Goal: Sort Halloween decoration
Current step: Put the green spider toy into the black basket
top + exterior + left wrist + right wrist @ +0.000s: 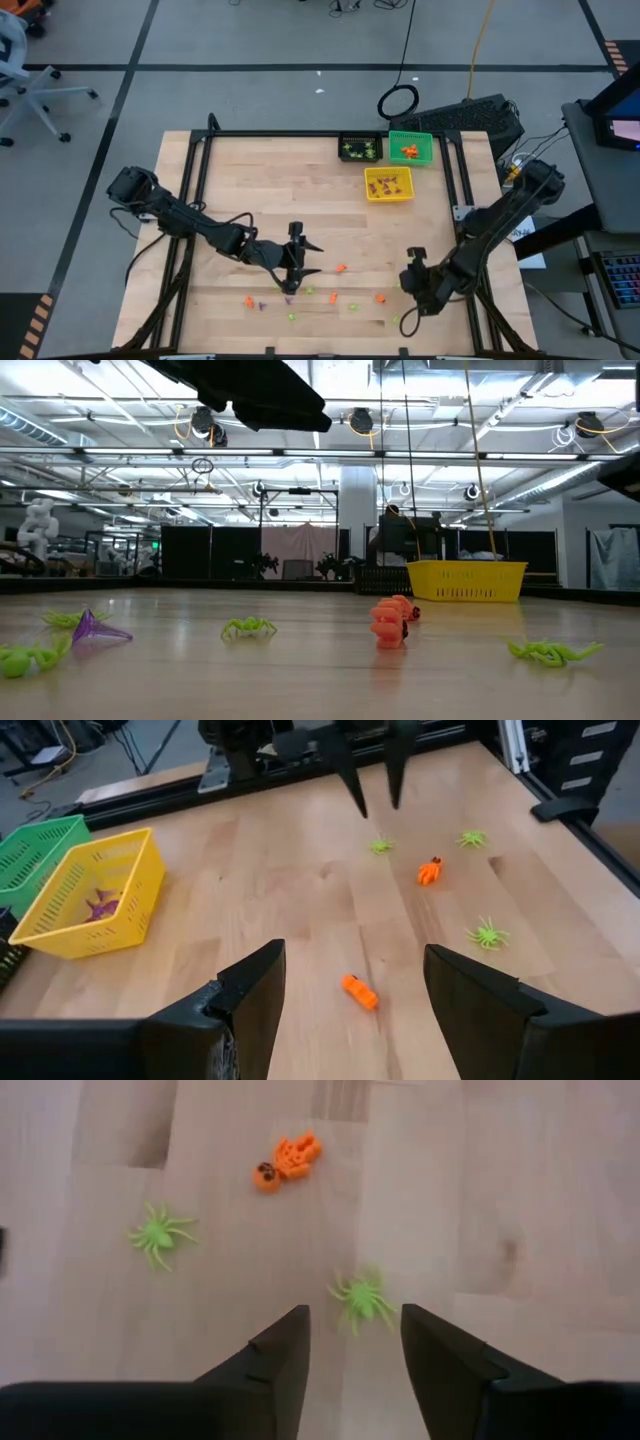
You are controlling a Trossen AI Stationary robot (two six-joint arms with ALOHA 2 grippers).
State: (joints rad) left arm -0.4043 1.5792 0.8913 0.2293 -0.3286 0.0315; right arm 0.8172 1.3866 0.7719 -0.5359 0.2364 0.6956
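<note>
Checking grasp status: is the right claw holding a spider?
No: the right claw is open and empty, with a green spider on the table just beyond its tips.

desk (250,190): light wood, black frame around | black bin (360,148): upper centre, at desk's far edge | green bin (411,148): just right of black | yellow bin (389,184): just below both | office chair (25,85): upper left, on grey floor | keyboard (470,118): lower right

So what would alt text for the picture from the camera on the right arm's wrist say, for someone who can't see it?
The right gripper hangs open just above a light-green toy spider on the pale wooden table, its two dark fingers either side of it. A second green spider and a small orange trinket lie farther off.
</note>
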